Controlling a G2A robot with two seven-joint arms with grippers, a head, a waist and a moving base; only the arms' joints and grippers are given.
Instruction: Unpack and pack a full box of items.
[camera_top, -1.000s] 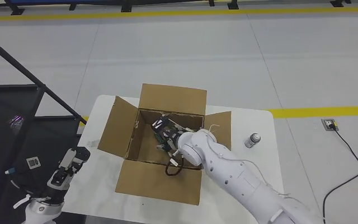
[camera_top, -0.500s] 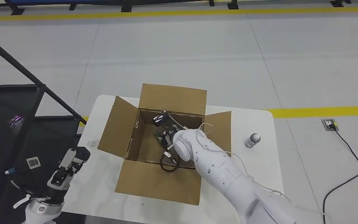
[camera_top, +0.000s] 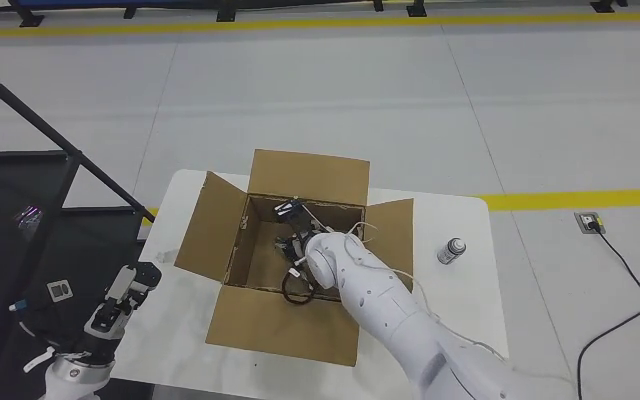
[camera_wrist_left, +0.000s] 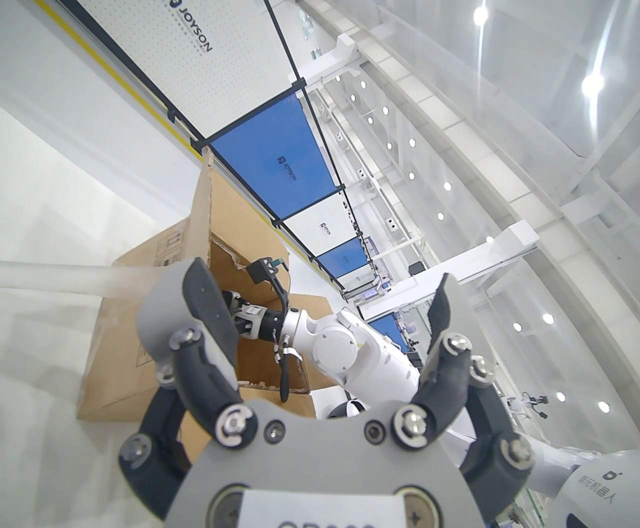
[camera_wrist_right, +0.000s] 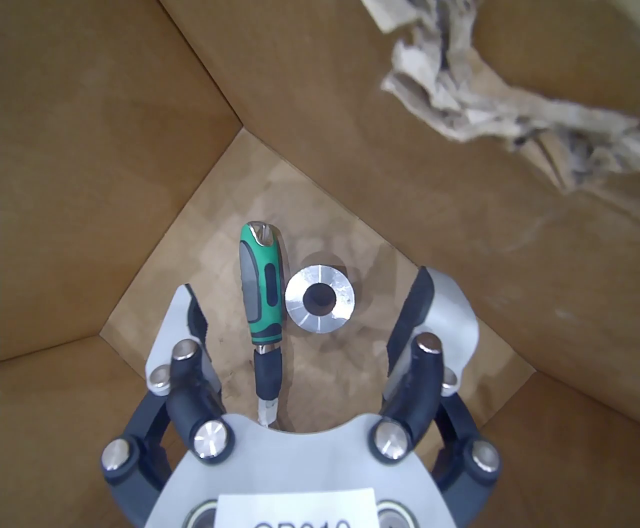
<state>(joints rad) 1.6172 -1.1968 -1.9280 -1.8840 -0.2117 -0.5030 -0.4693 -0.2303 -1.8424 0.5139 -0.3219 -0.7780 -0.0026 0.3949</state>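
**Cardboard box: two hard items on its floor**

Brown corrugated cardboard box (camera_top: 290, 320) stands mid-worktop with all four flaps open, on the white worktop (camera_top: 450, 300). The right gripper (camera_wrist_right: 306, 285) hangs inside it, jaws spread wide and holding nothing, straight above the box floor.

On that floor lie one green-and-grey-handled screwdriver (camera_wrist_right: 260, 295) and one flat silver metal ring with a dark bore (camera_wrist_right: 342, 300), just beside each other near a corner. One strip of ragged grey-brown torn cardboard runs along a box wall.

The screwdriver looks stiff and fairly light. Its rubbery handle should grip well, so the thick middle of the handle is probably the best place to close on it.

The ring is likely dense for its size and smooth. It lies flat, which leaves little height to catch, and a pinch across the outer rim may slip.

One small grey cylindrical can with a dark cap (camera_top: 453, 250) stands on the worktop, right of the box.

The left gripper (camera_wrist_left: 324, 287) sits at the near left, off the worktop's edge, jaws wide apart and empty.
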